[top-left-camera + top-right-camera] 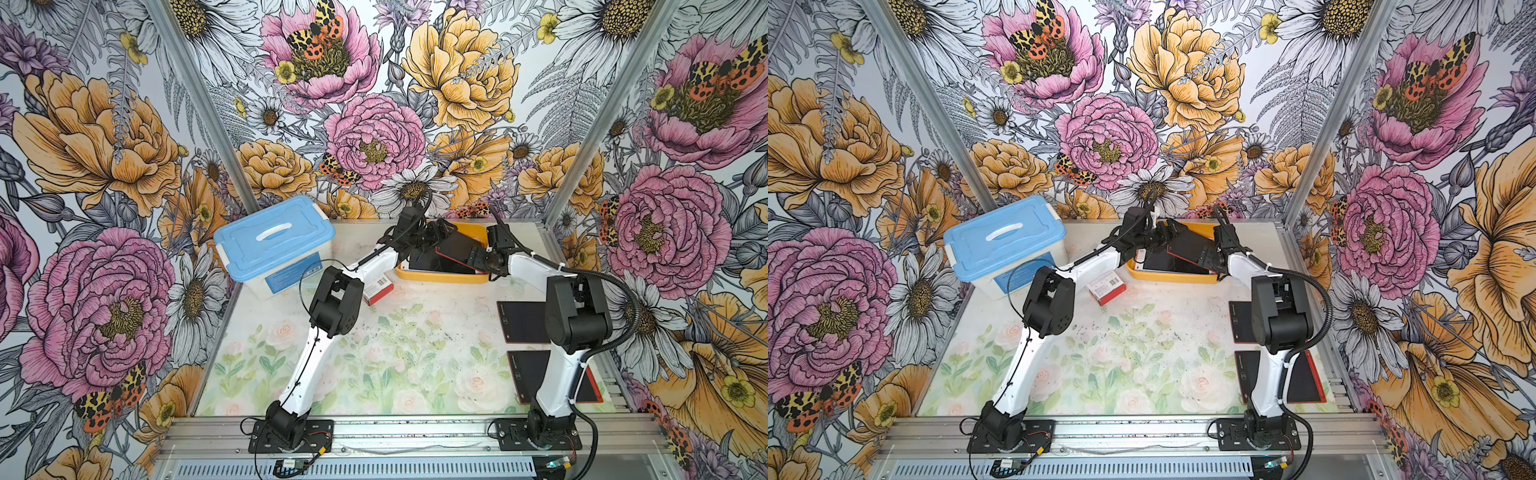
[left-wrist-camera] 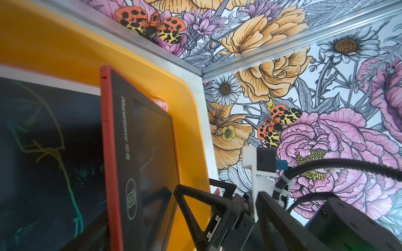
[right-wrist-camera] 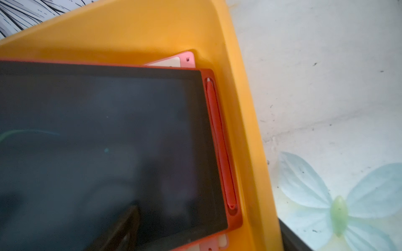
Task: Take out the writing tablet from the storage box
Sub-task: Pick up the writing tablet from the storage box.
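A shallow yellow-orange plastic storage box with rounded corners was seen at the upper centre of both top views, set on the flower-printed table. A flat red-framed writing tablet with a black screen was found inside it, tilted with one end raised. It was laid over a white-framed tablet marked with coloured scribbles. A red stylus was lodged in the slot along the red frame.

The right fingers were spread wide beside the lower end of the writing tablet, one tip over its screen and the other outside the box wall; nothing was clasped between them. The left fingers were placed at the raised end, spread wide, and nothing was gripped between them.

A translucent box with a blue lid was seen left of the storage box, and a small red-and-white carton near its lower-left corner. Two further red-framed tablets were laid flat at the right of the table, partly covered by the right arm.
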`<act>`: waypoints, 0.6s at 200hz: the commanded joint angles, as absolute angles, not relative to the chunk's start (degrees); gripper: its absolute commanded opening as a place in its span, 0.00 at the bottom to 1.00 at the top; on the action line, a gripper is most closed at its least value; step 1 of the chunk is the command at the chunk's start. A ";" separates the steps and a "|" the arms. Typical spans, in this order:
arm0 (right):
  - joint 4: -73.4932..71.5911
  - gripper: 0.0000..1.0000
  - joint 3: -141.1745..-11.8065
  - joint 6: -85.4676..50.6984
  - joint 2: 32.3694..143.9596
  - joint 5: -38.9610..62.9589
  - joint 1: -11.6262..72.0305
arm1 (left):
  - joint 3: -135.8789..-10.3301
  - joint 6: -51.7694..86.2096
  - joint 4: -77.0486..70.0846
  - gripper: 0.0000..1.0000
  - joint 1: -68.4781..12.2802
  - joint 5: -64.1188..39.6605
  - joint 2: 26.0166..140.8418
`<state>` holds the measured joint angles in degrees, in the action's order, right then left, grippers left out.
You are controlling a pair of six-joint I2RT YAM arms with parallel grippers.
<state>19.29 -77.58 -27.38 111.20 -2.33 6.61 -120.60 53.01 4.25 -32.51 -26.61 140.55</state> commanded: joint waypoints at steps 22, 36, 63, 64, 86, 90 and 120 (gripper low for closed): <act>17.22 0.87 -77.47 -26.72 107.27 -2.72 6.33 | -122.75 43.95 14.90 0.86 -33.84 -24.26 136.07; 17.20 0.87 -77.29 -26.78 107.06 -2.90 6.24 | -122.69 44.12 15.65 0.81 -33.76 -24.19 136.16; 17.20 0.87 -76.99 -26.67 106.55 -3.12 6.00 | -122.26 44.34 16.19 0.68 -33.75 -23.93 136.15; 17.22 0.87 -76.99 -26.65 106.49 -3.19 5.99 | -122.26 44.36 16.22 0.68 -33.75 -23.88 136.19; 17.23 0.87 -76.50 -26.54 106.02 -3.33 5.72 | -122.27 44.33 16.77 0.58 -33.73 -23.43 136.18; 17.18 0.87 -76.45 -26.54 105.92 -3.30 5.71 | -122.32 44.38 16.88 0.56 -33.70 -23.32 136.18; 17.22 0.87 -75.67 -26.55 105.11 -3.56 5.45 | -122.13 44.99 17.05 0.43 -33.59 -23.19 136.14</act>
